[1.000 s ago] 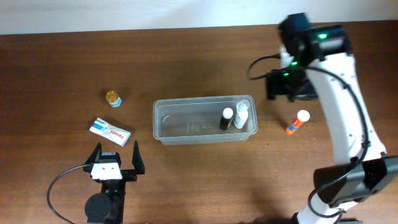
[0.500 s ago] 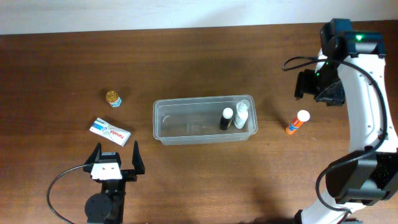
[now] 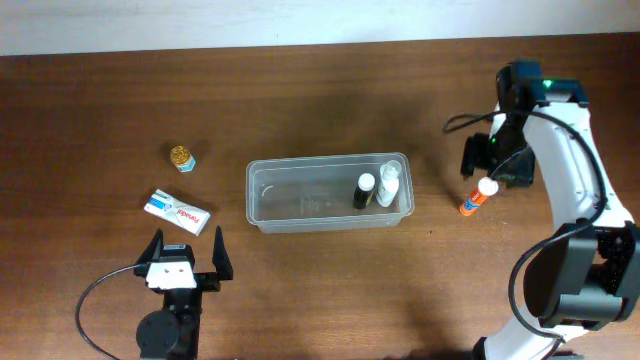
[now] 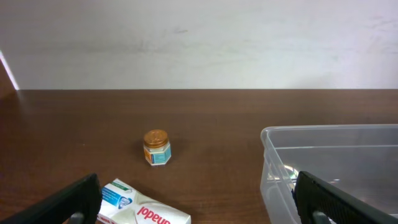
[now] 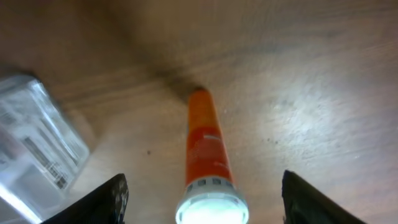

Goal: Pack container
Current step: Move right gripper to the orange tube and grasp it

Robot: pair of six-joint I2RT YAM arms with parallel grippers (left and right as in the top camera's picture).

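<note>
The left pincer [image 3: 187, 240] is being held spread; the right pincer [image 5: 208, 202], spread too, astride the orange tube [image 5: 202, 146]. Its fingertips [image 5: 109, 199] are in view.

Overhead looks down; low left wrist shares container [image 3: 325, 160].

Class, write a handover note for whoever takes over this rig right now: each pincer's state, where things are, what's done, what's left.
Left pincer: open, empty, near the table's front edge.
Right pincer: open, straddling the orange glue stick without gripping it.
Container: mid-table, holding a dark bottle and a white bottle at its right end.
Done: two bottles packed.
Left: glue stick, standing right of the container; small gold-lidded jar and white-blue box, both to its left.
</note>
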